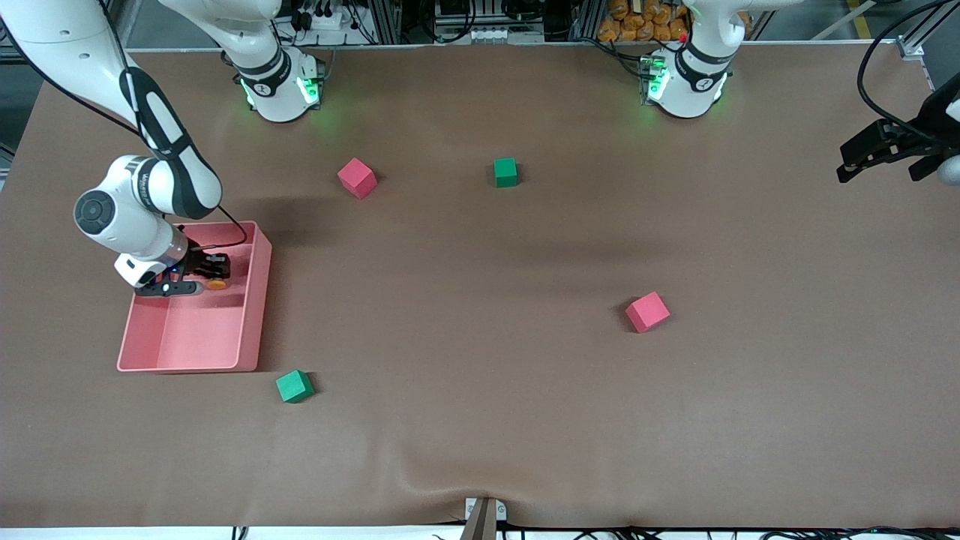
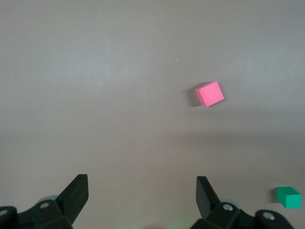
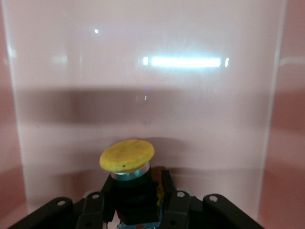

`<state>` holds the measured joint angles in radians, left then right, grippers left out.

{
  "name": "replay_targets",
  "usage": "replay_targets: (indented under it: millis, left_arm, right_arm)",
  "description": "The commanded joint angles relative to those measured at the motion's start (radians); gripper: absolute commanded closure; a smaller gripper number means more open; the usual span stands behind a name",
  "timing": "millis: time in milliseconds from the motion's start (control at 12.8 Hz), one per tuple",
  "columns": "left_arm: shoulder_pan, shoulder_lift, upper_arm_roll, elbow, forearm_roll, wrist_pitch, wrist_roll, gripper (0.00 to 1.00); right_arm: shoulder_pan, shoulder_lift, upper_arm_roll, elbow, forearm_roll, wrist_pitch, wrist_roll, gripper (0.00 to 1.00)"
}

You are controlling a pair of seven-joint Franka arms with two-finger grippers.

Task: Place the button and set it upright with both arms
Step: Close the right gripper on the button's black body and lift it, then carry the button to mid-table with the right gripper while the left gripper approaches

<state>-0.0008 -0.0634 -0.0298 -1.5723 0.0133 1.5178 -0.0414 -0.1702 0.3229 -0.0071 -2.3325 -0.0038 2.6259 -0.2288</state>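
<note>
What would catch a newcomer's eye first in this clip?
The pink bin at the right arm's end of the table stands out, with the right gripper down inside it, shut on the button with its orange cap. The left gripper waits open in the air at the left arm's end. Two red and two green cubes lie scattered on the brown table.

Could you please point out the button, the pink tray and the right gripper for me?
button (image 3: 127,155), right wrist view, on its orange cap.
pink tray (image 1: 251,315), front view, on its side wall.
right gripper (image 1: 212,271), front view, between its fingertips.
</note>
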Motion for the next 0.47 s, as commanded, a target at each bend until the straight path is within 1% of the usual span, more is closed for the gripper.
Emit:
replay_targets:
  millis: [0, 156, 390]
  left_arm:
    - [0.002, 0.002, 0.001, 0.005, 0.019, -0.013, -0.008, 0.00]
    - [0.010, 0.005, 0.005, 0.009, 0.014, -0.004, -0.008, 0.00]
    - [0.008, 0.014, 0.005, 0.009, 0.004, 0.027, -0.011, 0.00]
  right_arm:
    - [-0.009, -0.108, 0.018, 0.054, -0.001, -0.143, -0.021, 1.00]
    - [0.009, -0.119, 0.019, 0.131, -0.002, -0.243, -0.024, 1.00]
    - [0.099, -0.122, 0.019, 0.296, -0.002, -0.461, -0.021, 1.00]
